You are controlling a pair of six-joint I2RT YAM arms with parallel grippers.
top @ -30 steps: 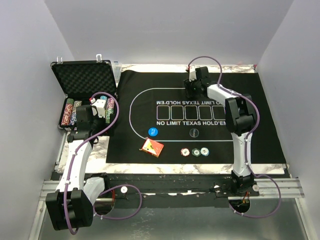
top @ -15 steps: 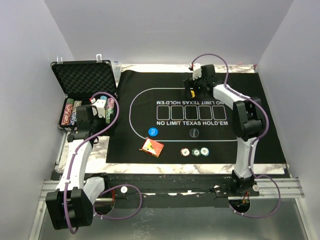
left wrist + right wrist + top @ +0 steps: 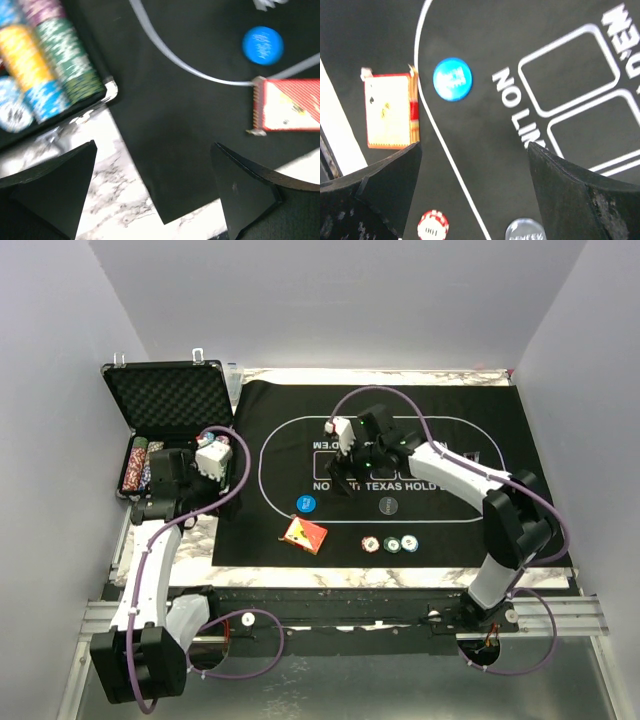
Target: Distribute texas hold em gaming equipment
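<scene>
a second ago the right arm was stretched out to the far edge of the large black felt mat [image 3: 505, 420]. now it has swung back toward the middle, and the right claw [image 3: 474, 150] hangs over the printed lettering with its fingers spread wide and nothing between them. whatever it may have left at the far edge is too small to make out. i judge that one placement is finished and the arm is coming back for the next piece. the left arm has barely shifted beside the black foam-lined case [image 3: 165, 395].

the equipment within reach lies in the mat's near-left part. the blue round button disc [image 3: 452, 79] sits just inside the white oval line, and the red-orange card box [image 3: 390, 111] lies against the line's outer side. a dark round disc [image 3: 389, 505] sits to the right of the blue one. three small striped poker chips [image 3: 392, 544] lie in a row nearer the arms. stacks of striped chips [image 3: 45, 65] stand in the case.

the right arm has its elbow raised at the right and its forearm reaching left across the mat. its claw points down, with the blue disc and the box just ahead of it. the left arm bends up along the left side. the left claw [image 3: 154, 150] is spread and empty above the mat's near-left corner and the marble desk [image 3: 115, 195], just beside the case.
</scene>
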